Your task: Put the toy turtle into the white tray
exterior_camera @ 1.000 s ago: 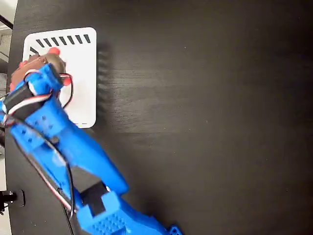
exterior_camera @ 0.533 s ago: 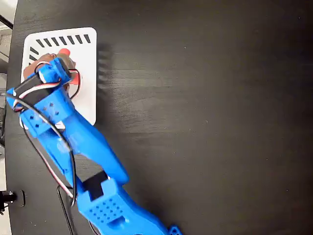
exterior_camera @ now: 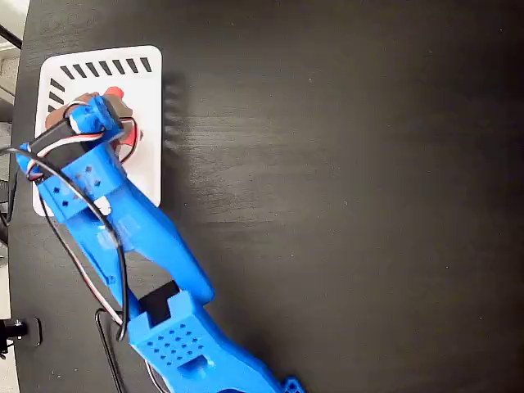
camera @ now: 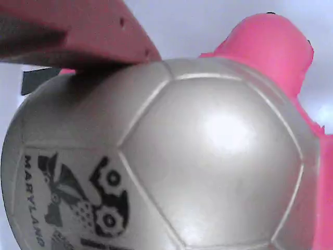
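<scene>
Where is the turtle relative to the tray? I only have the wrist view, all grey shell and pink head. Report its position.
Observer: In the fixed view, the gripper holding the small rubbery toy turtle with the grey shell and pink-red head is over the flat plastic white tray, inside its outline.
Operator: Tell me which part of the tray.
Observer: The half nearer the row of dark slanted slots at the picture's top. The turtle's red head points toward them.
Operator: Describe where the tray lies.
Observer: Near the upper-left corner of the black table. The blue arm reaches it from the picture's bottom.
</scene>
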Robot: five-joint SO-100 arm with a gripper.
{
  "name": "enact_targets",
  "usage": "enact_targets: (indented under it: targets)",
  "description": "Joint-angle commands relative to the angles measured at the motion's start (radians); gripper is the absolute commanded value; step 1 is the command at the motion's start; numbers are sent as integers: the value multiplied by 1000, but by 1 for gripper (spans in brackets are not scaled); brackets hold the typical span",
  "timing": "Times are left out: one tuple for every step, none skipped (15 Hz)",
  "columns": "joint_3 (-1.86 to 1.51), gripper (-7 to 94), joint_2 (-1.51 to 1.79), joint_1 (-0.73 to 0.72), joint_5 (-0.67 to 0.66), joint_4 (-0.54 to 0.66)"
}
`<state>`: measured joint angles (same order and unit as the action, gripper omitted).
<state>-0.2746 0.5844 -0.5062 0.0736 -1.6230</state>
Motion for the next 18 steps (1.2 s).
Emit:
enact_targets:
  targets:
    - [63,50,51,-31,5,-20]
    - [58,55,51,-32,3,-23]
    - [57,56,49,-32,2,-25]
    - [54,61,49,-32,0,-29]
    - [48,61,48,-32,0,-29]
    - [43,61,48,-32,2,-29]
    - [43,61,48,-32,3,-34]
    - [48,61,52,-32,3,-44]
    - [52,61,69,-32,3,-63]
    - [52,61,104,-32,5,-86]
    - [35,61,156,-32,14,-98]
    - [12,59,219,-31,28,-98]
    - [-32,55,299,-28,29,-98]
    - [-94,47,393,-21,28,-98]
    - [-183,44,497,-15,26,-94]
    - [-304,38,620,-8,25,-57]
    - [-459,27,765,5,31,9]
    - [-618,16,914,23,35,80]
